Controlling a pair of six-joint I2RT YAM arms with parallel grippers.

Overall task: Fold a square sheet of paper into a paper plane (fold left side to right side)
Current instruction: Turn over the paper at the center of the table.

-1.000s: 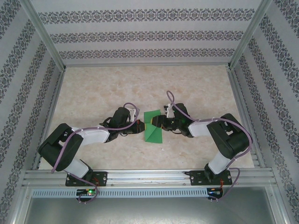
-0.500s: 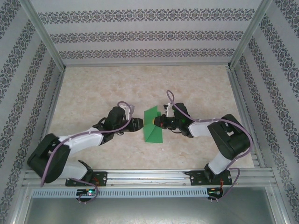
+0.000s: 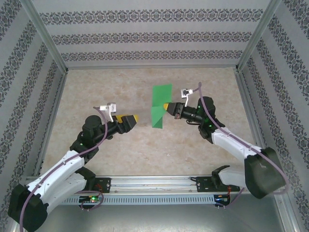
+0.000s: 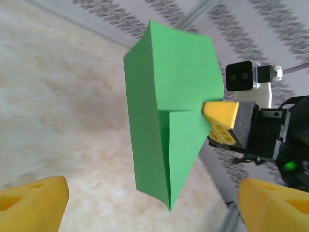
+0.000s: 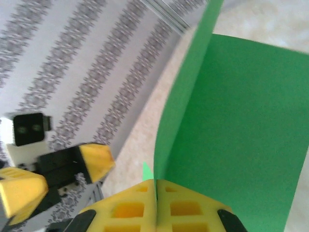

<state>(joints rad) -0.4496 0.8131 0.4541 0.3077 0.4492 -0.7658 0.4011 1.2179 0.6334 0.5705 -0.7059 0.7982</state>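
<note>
We are seeing the paper (image 3: 161, 95) off the surface (image 3: 106, 92), hanging upright in the air near the middle of the cell, with the right jaws clamping its right edge. The right arm (image 3: 231, 142) is stretching from its base at the near right corner, up and leftward, its forearm raised and its wrist pointing left at the paper. In the right wrist view its yellow fingers (image 5: 130, 210) are pressing flat together with the green edge running between them, and the paper (image 5: 241, 130) is standing up from them as a folded sheet, one flap bending away to the left.

The left arm (image 3: 72, 162) is lying lower, with its elbow down near the near left corner and its forearm slanting up and to the right. The left jaws are pointing toward the paper but are standing apart from it, gripping nothing. In the left wrist view its own fingertips (image 4: 31, 205) are sitting at the two bottom corners, spread wide, and the paper (image 4: 169, 125) is facing us between them. We are reading a vertical crease down the lower half of the paper, ending in a point at the bottom, and one right finger (image 4: 219, 113) is pinching it at mid-height.
</note>
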